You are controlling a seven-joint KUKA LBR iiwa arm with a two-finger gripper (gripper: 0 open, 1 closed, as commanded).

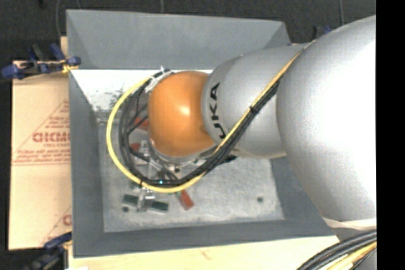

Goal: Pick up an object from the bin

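My gripper (154, 172) hangs low over the front left part of the bin floor, most of it hidden under the arm's orange cover and cables. Just below it lies a small dark green flat thing (137, 202) with a pale piece across its middle; whether the gripper touches it I cannot tell. A small red-orange piece (186, 200) lies on the floor right of the green thing, partly under the cables.
The arm and its orange cover reach in from the right and hide the middle of the bin. A tiny dark speck (259, 200) sits on the floor at the front right. The front wall stands close below the green thing.
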